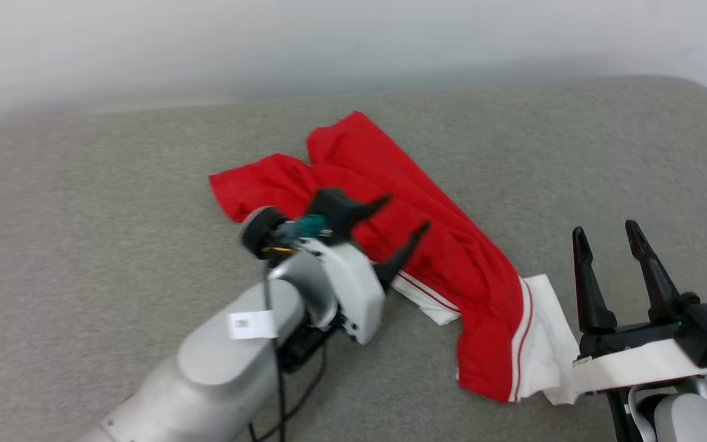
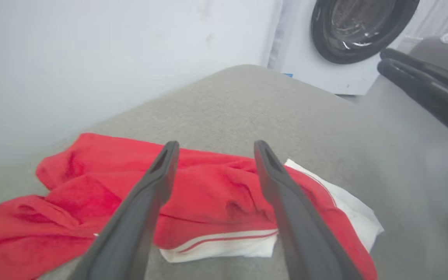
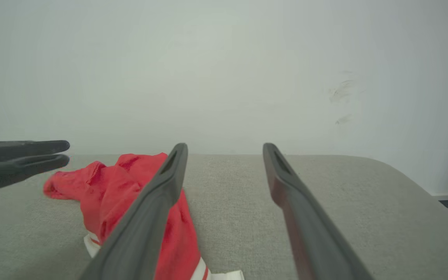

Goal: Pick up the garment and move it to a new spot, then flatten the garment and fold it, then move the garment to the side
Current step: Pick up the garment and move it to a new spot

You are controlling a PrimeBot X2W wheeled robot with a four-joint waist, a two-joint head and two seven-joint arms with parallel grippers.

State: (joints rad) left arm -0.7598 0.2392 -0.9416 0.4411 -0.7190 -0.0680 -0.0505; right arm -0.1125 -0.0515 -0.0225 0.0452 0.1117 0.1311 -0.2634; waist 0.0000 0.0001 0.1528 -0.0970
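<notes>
We find the left end effector [image 1: 404, 213] spread empty over the crumpled shirt [image 1: 458, 252], and the right end effector [image 1: 604, 233] spread beside it.

Bright, diffuse light — faint shadows; wrist views bow at the edges, pale wall [image 3: 224, 58] washed-out.

A grey fabric-covered bench [image 1: 83, 245] with a rounded far corner spreads across the lower part of the head view, and a plain white wall [image 1: 329, 43] runs along the top. In the left wrist view a white washing machine [image 2: 317, 58] with a dark round door [image 2: 360, 23] stands at the upper right. Faint scuff marks [image 3: 340, 91] show on the wall at the right of the right wrist view.
</notes>
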